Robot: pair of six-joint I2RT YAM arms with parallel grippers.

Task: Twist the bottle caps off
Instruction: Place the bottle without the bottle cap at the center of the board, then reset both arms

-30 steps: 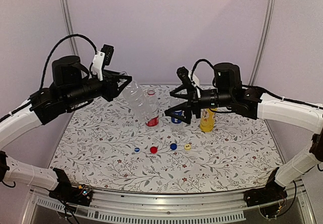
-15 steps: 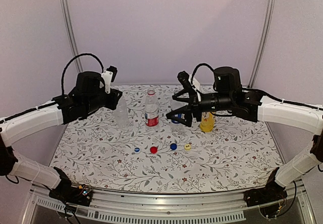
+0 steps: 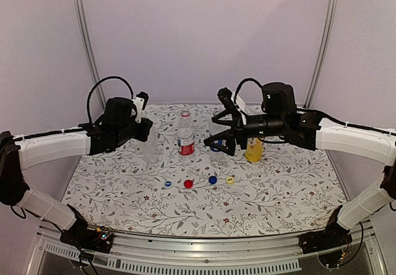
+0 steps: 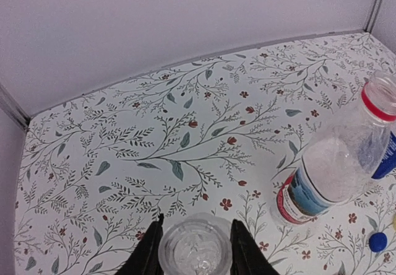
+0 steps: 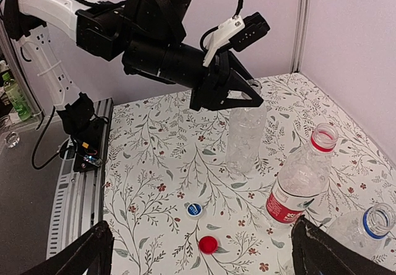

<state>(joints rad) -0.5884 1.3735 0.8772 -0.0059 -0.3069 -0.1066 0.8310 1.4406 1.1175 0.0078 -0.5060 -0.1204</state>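
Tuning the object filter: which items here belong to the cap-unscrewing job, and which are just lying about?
Job: plain clear bottle in the left hand; red-white label bottle; blue-label bottle; yellow bottle; blue-white cap; red cap; blue cap; yellow cap.
Lying about: floral tablecloth; green bottle off the table.

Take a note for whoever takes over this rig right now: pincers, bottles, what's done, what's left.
Left pincer: shut on the plain clear bottle, which is upright with an open mouth.
Right pincer: open, empty, by the uncapped blue-label bottle.
Red-white label bottle: stands between the arms, uncapped.
Yellow bottle: behind the right arm, top hidden.
Done: four caps lie in a row on the table: blue-white cap, red cap, blue cap, yellow cap.
Left: probably just release the plain bottle and check the yellow bottle's top.
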